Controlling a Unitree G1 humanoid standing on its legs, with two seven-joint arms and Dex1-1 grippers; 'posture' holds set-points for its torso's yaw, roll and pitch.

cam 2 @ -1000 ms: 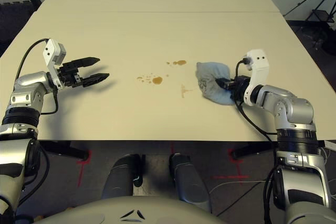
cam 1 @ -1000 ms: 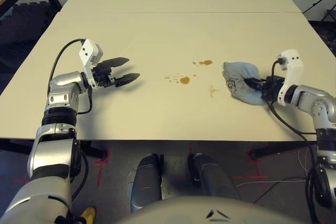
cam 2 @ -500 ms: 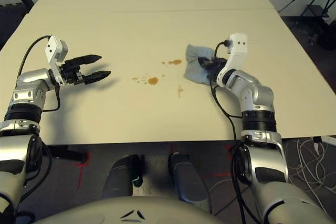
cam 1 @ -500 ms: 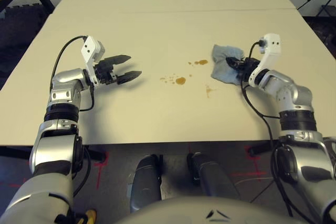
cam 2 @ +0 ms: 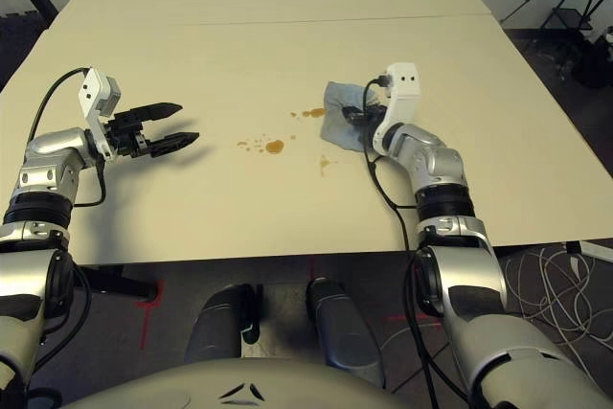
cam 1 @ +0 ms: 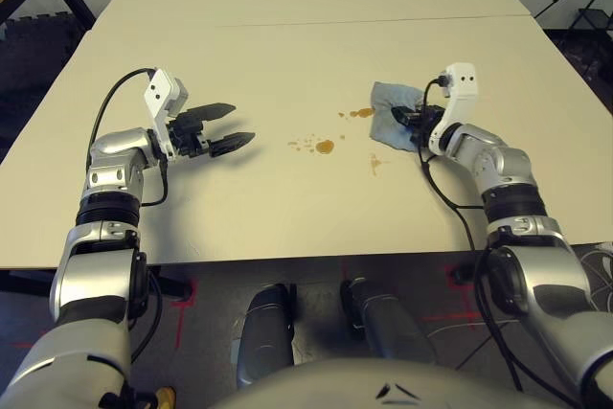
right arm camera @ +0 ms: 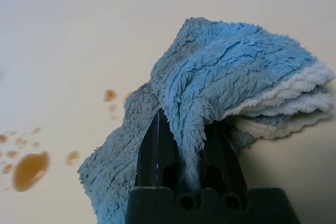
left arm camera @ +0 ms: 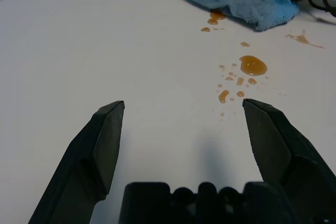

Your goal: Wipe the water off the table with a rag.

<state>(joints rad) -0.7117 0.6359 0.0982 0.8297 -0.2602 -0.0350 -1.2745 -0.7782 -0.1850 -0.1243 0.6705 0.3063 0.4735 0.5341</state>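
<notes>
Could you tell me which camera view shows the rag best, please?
The right wrist view: the rag fills its middle, pile, pale edge and folds clear. Both eye views show it small, partly behind the right gripper; the left wrist view shows it at the far edge.

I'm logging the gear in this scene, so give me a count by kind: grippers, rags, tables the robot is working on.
Grippers: 2 (left, open; right, shut on the rag)
Rags: 1
Work tables: 1
Total: 4
</notes>
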